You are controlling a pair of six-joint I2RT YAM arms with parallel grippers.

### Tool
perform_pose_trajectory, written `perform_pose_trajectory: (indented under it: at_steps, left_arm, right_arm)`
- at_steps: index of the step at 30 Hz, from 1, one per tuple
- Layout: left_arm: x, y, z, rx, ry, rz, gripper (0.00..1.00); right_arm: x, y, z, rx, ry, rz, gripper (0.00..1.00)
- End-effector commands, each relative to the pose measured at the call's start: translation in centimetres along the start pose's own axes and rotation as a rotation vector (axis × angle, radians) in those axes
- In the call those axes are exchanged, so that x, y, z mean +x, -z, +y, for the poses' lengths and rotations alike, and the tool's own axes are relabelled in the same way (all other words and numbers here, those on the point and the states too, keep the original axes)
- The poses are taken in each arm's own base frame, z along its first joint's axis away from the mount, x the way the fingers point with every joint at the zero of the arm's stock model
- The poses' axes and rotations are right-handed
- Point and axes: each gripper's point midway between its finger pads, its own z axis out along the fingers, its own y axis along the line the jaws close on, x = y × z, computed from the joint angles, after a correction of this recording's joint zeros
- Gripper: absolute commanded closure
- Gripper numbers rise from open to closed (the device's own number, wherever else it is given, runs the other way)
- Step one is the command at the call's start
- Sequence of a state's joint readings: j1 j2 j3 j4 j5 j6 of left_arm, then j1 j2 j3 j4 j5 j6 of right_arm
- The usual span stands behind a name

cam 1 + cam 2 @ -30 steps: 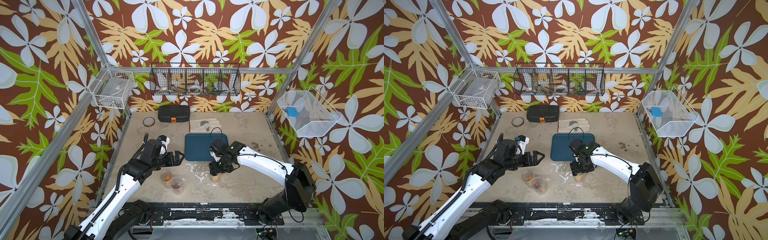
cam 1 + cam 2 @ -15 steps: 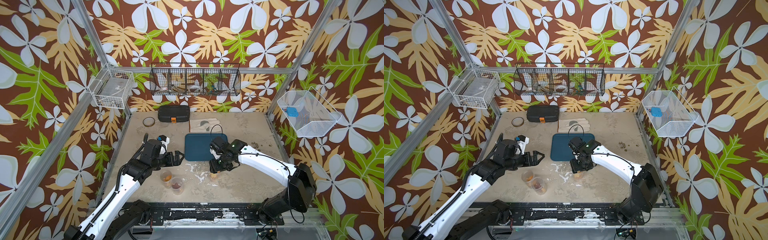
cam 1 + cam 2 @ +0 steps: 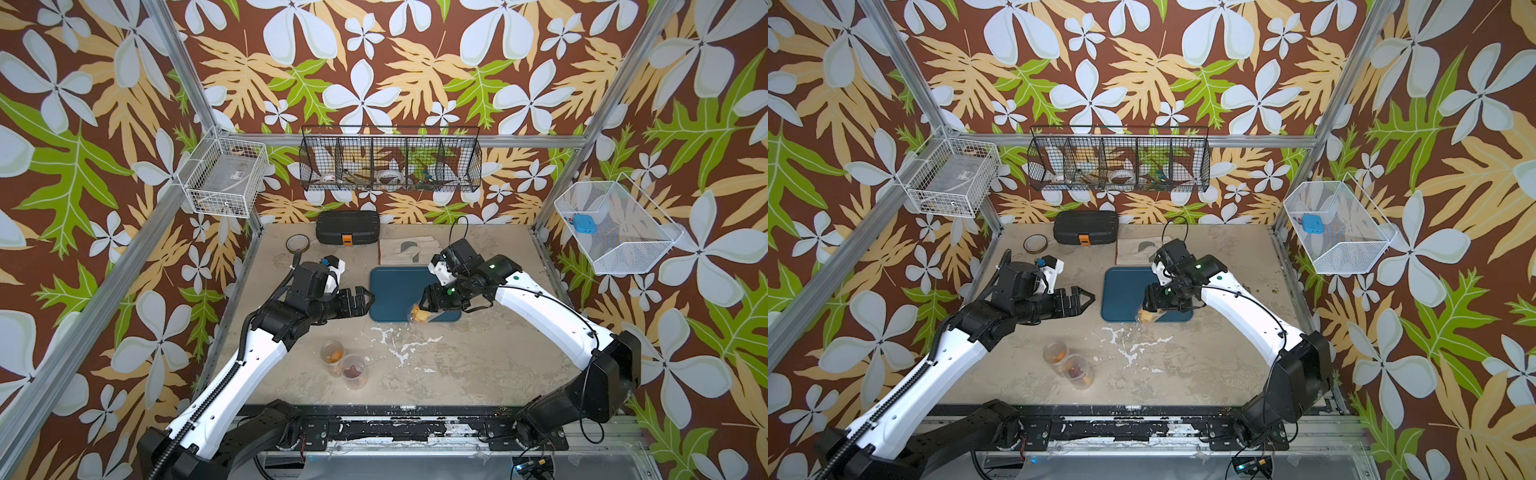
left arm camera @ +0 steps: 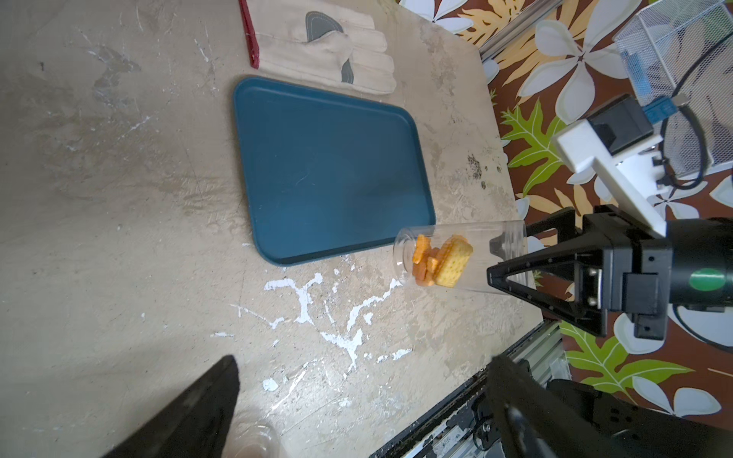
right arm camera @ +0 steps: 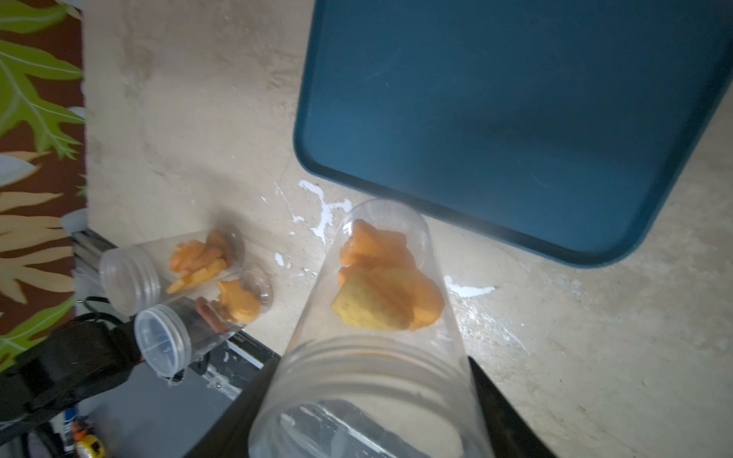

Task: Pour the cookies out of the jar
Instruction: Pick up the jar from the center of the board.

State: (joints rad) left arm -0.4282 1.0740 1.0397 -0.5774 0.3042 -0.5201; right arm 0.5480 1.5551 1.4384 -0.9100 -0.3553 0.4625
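Our left end effector (image 3: 365, 301) hangs above the desk (image 3: 478, 365) at 9 o'clock of the blue tray (image 3: 395, 282); we see its jaws spread wide with nothing between them. At 7 o'clock of the tray, two open jars (image 3: 332, 354) stand close together on the desk, with orange pieces inside. Further right, over the 5 o'clock corner of the tray, the clear jar (image 4: 482, 253) is held on its side, its lidless threaded mouth toward the right end effector (image 3: 427, 305). This end effector has its jaws closed on the jar near the mouth. The cookies (image 4: 442, 261), orange ones and one yellow square cracker, sit heaped at the closed base of the jar; we cannot tell if that base touches the desk.
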Motion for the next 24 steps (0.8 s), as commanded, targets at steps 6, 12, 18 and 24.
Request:
perform_pose_trajectory:
  at_steps: [6,12,18,24]
  left_arm:
    - [-1.1,-1.4,-1.6,0.077,0.048,0.017,0.01]
    - [-1.6,-2.3,-3.1,0.164,0.082,0.026,0.01]
    - [-1.9,-2.4,-3.5,0.194,0.087,0.032,0.00]
    - [-2.6,-1.6,-3.8,0.332,0.193,0.022,0.00]
  right_arm:
    - [-3.1,0.9,2.7,-0.214,0.027,-0.062,0.40]
    - [-3.2,1.7,2.7,-0.238,-0.002,-0.115,0.39]
    - [-3.4,3.3,2.4,-0.342,-0.013,-0.135,0.39]
    - [-3.6,4.7,1.8,-0.441,-0.020,-0.167,0.40]
